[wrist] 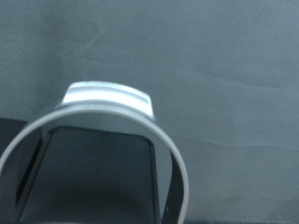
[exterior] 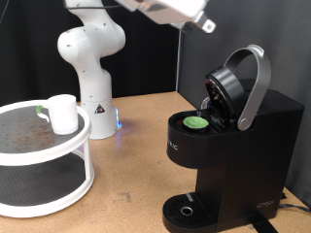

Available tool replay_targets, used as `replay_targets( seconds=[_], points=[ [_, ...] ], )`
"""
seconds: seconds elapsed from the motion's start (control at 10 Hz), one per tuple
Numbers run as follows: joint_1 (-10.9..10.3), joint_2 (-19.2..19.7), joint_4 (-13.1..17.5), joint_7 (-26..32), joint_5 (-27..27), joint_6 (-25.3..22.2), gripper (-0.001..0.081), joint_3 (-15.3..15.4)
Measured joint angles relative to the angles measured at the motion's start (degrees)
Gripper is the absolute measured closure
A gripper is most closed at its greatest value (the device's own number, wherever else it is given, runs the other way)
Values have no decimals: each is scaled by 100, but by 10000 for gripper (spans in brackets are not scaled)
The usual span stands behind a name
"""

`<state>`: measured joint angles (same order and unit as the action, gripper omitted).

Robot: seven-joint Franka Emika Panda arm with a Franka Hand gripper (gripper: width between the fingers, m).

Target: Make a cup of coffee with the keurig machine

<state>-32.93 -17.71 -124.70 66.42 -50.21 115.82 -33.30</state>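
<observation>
While the gripper (exterior: pixel 205 25) is hanging high near the exterior view's top, above the keurig machine (exterior: pixel 228 146), its fingers are too cropped and blurred to tell whether they are parted or closed. The machine is standing on the wooden table (exterior: pixel 136 155) at the exterior view's right with its lid raised and its grey lid handle (exterior: pixel 255 85) tilting up; a green-topped pod (exterior: pixel 197 122) is sitting in the open brew chamber. The cup (exterior: pixel 63 113) is resting on a white two-tier round stand (exterior: pixel 49 160) at the exterior view's left, well apart from the machine. The wrist view is showing the grey handle arch (wrist: pixel 105 101) close up.
</observation>
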Motion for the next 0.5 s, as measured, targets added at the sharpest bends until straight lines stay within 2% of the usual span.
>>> replay_targets(
  seconds=[0.2,0.5],
  points=[
    [-48,25,16,-453,36,226,-1,259],
    [-40,23,9,-387,-8,98,-1,169]
  ],
)
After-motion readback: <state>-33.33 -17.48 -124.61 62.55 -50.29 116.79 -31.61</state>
